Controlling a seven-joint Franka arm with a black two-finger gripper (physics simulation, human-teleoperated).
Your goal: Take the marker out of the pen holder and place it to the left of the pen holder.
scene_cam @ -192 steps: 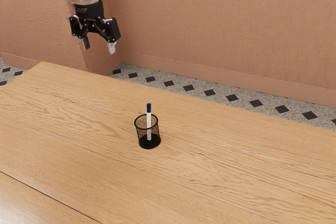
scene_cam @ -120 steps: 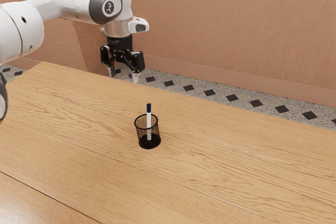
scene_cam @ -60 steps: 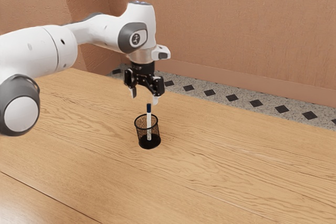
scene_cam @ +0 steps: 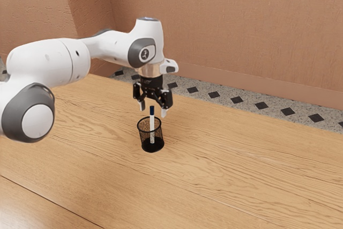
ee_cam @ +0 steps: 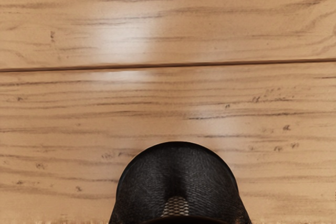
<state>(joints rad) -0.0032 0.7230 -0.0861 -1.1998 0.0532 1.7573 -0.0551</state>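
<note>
Pen holder (scene_cam: 146,135) on wooden table (scene_cam: 214,170)

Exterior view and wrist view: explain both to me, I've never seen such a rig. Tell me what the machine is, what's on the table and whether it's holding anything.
The machine is a jointed white robot arm with a black two-finger gripper at its end. The exterior view comes from a camera beside the arm; the wrist view comes from one on its hand, looking at the wooden table. On the table is a black mesh pen holder, with a white marker standing in it, dark blue end up. The dark, rounded shape in the wrist view is probably that holder, close up. Nothing is held: the gripper's fingers are apart, near the marker's top.
</note>
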